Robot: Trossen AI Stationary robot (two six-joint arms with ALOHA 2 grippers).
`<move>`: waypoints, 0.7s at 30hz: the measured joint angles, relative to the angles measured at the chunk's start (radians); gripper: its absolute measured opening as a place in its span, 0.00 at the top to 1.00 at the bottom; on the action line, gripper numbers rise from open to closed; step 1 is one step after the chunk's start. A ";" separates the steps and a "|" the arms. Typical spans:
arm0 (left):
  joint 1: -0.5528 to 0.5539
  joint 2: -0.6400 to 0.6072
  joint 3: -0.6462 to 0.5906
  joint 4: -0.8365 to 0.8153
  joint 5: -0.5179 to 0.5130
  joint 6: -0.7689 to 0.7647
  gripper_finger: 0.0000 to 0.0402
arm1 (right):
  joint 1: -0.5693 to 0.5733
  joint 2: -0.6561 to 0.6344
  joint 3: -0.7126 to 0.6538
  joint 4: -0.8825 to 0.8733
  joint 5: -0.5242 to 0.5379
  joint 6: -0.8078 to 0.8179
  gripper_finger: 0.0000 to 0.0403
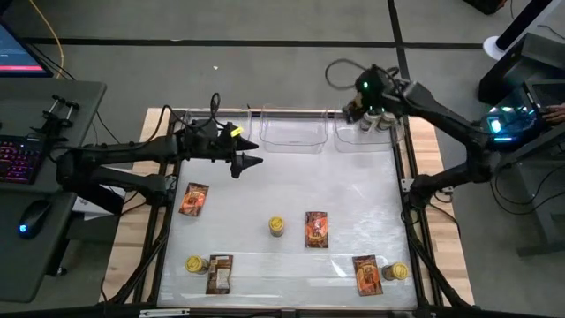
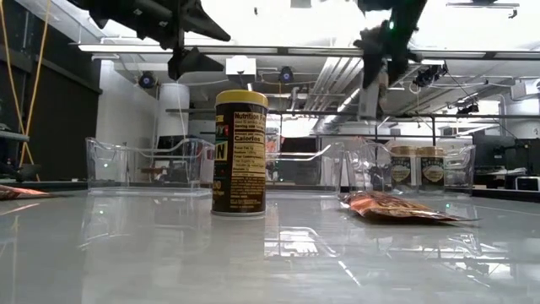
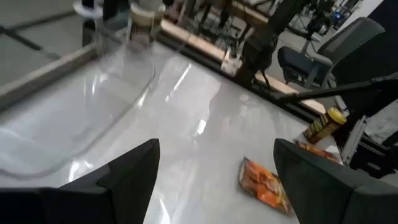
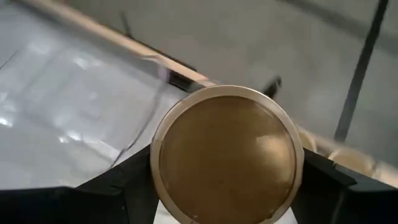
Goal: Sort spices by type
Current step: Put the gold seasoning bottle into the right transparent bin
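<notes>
My right gripper (image 1: 360,108) is over the far right clear bin (image 1: 353,141), shut on a tan-lidded jar (image 4: 227,155). Two more tan-lidded jars (image 1: 382,121) stand in that bin, and they also show in the low view (image 2: 418,165). My left gripper (image 1: 254,153) is open and empty, above the table's far left. Three yellow-lidded jars stand on the table: one in the middle (image 1: 277,226), one near left (image 1: 195,263), one near right (image 1: 397,272). Several printed packets lie flat on it: (image 1: 193,199), (image 1: 316,228), (image 1: 219,272), (image 1: 367,274). My right gripper holds the tan-lidded jar between its two fingers (image 4: 118,193), one on each side of the jar just below the lid's rim (image 4: 158,168). The fingers come from above, pointing down. The jar is upright, lid (image 4: 227,155) up; its bottom is hidden.
A middle clear bin (image 1: 287,134) and a left clear bin (image 2: 148,165) stand along the far edge. A metal frame rail (image 1: 408,190) runs round the white table. A keyboard and mouse (image 1: 35,216) sit on a side desk to the left.
</notes>
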 joint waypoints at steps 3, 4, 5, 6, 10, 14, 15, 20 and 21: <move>0.000 0.000 0.000 0.013 -0.021 0.001 0.25 | -0.090 0.071 0.000 -0.003 -0.049 0.081 0.33; 0.000 0.000 0.000 0.015 -0.034 0.001 0.25 | -0.108 0.097 0.000 0.000 -0.051 0.094 0.33; 0.000 0.000 0.000 0.015 -0.044 0.002 0.25 | -0.121 0.123 -0.001 0.007 -0.052 0.105 0.33; 0.000 0.000 0.000 0.015 -0.045 0.001 0.25 | -0.132 0.147 -0.001 0.017 -0.053 0.115 0.33; 0.000 0.000 0.000 0.015 -0.049 -0.027 0.25 | -0.146 0.232 -0.002 0.042 -0.061 0.157 0.33; -0.001 0.000 0.000 0.013 -0.049 -0.069 0.25 | -0.151 0.300 -0.002 0.046 -0.032 0.196 0.33; -0.001 0.000 0.000 0.013 -0.049 -0.076 0.25 | -0.151 0.314 -0.002 0.050 -0.033 0.203 0.33; -0.001 0.000 0.000 0.013 -0.049 -0.078 0.25 | -0.152 0.369 -0.002 0.067 -0.013 0.236 0.33; -0.001 0.000 0.000 0.012 -0.049 -0.077 0.25 | -0.152 0.375 -0.002 0.073 -0.010 0.248 0.33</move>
